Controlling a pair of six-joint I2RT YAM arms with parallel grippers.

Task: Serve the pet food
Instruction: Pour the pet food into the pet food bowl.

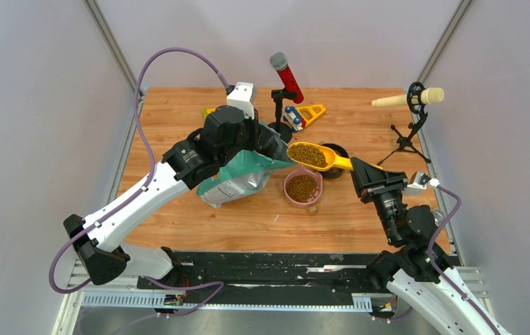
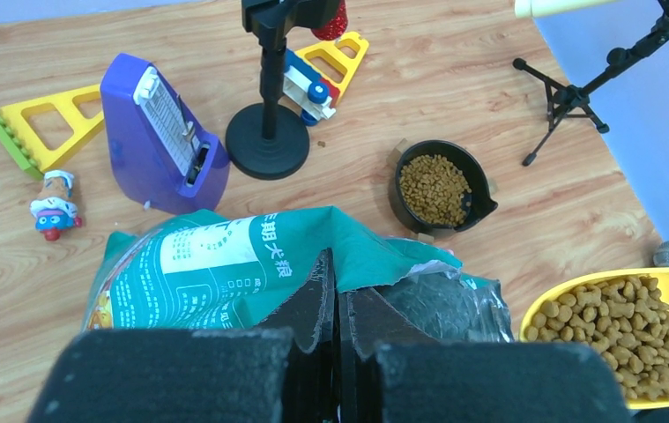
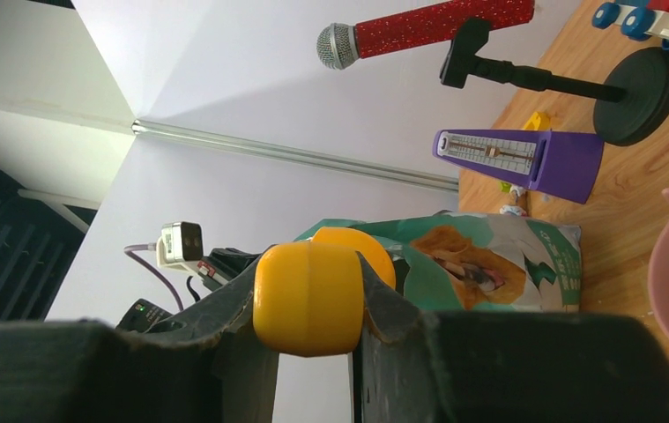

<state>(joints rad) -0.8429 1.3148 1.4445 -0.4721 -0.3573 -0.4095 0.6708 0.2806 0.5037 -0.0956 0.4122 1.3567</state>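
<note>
Two grips are set. The right gripper (image 3: 308, 304) has its jaws part-closed around the rounded end of the yellow scoop (image 1: 315, 156) handle. The left gripper (image 2: 337, 304) is pressed fully together, apparently pinching the torn lip of the teal bag (image 2: 216, 264).

From the right jaws, at centre right of the top view, the scoop's long axis runs up and to the left. Its bowl sits level at mid-frame, heaped with kibble (image 1: 307, 153). The pink bowl (image 1: 287, 187) lies just below that load in the frame and already holds some kibble. The black bowl (image 1: 343, 149) is tucked partly behind the scoop at its right. The right arm is the nearer one to both bowls, so the pour would probably be a roll of that wrist about the handle axis. The left arm is over at the bag, left of centre.

The left wrist view shows the black bowl (image 2: 482, 208) well filled, which the top view mostly hides. The right wrist view shows the clamp on the handle plainly. The scoop's contents are out of its sight, and part of the pink bowl, with kibble inside, shows at its right edge.
</note>
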